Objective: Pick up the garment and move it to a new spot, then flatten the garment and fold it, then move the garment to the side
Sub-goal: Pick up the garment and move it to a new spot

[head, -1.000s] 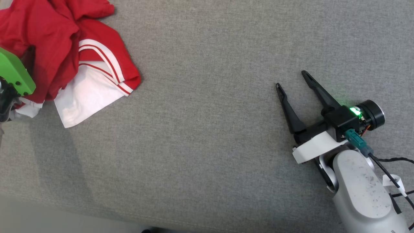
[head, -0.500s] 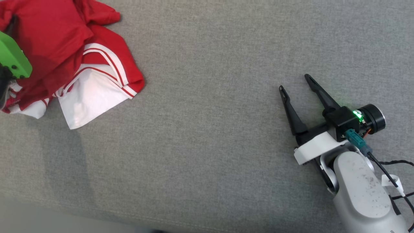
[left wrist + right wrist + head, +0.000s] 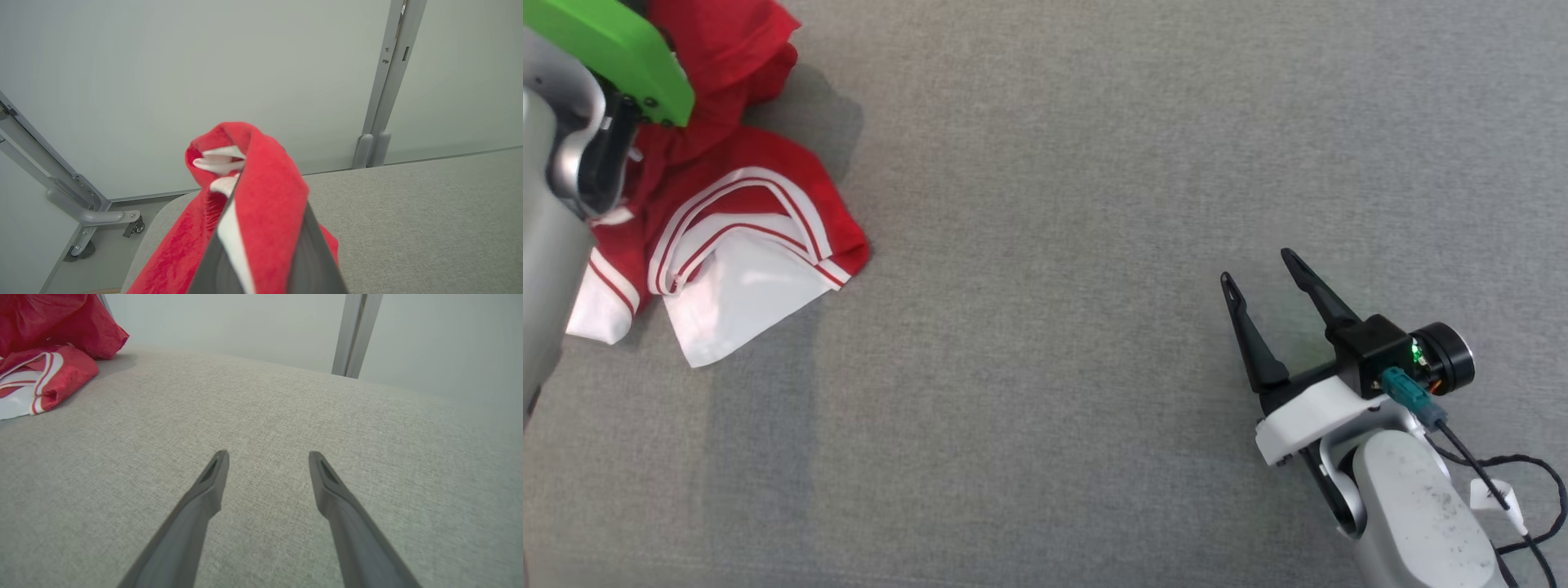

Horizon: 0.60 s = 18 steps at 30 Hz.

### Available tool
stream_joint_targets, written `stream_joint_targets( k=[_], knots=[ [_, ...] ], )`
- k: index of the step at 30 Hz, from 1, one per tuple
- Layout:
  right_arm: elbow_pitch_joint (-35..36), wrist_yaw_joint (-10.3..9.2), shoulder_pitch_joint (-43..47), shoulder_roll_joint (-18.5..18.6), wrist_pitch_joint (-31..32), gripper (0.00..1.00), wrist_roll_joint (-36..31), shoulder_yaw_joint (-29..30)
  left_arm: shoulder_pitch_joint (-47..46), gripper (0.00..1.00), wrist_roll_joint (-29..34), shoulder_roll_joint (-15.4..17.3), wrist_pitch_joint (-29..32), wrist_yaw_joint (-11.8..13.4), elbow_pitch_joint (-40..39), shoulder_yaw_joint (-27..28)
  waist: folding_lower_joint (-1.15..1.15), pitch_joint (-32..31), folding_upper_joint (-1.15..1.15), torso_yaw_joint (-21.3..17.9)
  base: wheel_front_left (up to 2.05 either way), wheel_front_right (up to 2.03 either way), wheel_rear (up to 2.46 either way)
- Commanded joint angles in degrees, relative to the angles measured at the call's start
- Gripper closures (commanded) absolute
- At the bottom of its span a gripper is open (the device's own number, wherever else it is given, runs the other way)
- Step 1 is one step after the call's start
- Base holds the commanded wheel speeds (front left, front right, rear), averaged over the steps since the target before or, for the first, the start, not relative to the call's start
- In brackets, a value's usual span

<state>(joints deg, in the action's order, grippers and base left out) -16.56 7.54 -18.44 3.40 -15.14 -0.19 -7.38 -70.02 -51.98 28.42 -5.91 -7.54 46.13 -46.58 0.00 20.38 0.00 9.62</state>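
Red garment (image 3: 727,151) with white stripes and white panel lies crumpled.

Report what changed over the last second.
The left gripper closed on the red and white garment and rose, drawing a bunch of red cloth up off the grey surface. The garment's white part lies on the surface as before. The right gripper stayed open and empty over the surface; it rose slightly and shifted a little sideways.
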Motion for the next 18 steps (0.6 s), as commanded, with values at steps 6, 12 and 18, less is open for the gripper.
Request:
stream_joint_targets(
  k=[6, 12, 18],
  knots=[
    [0.12, -0.1, 2.42, -0.35, -0.01, 0.0, 0.93, -0.02, -0.3, 1.0, 0.88, -4.44, -3.35, 0.12, -4.7, -3.35, 0.0, -5.55, 0.0, -9.16, 0.0, 0.0, 0.0],
    [0.64, -0.1, 2.81, -0.41, -0.02, 0.0, 1.87, -0.27, 1.72, 1.0, -1.52, -9.59, -4.43, 0.12, -7.49, -5.19, 0.0, -6.2, 0.0, -14.87, 0.0, 0.0, 0.0],
    [0.84, -0.1, 2.67, -0.43, -0.01, 0.0, 2.61, -0.65, 3.7, 1.0, -3.36, -15.96, -5.7, 0.12, -7.59, -8.97, 0.0, -5.54, 0.0, -19.98, 0.0, 0.0, 0.0]
  ],
)
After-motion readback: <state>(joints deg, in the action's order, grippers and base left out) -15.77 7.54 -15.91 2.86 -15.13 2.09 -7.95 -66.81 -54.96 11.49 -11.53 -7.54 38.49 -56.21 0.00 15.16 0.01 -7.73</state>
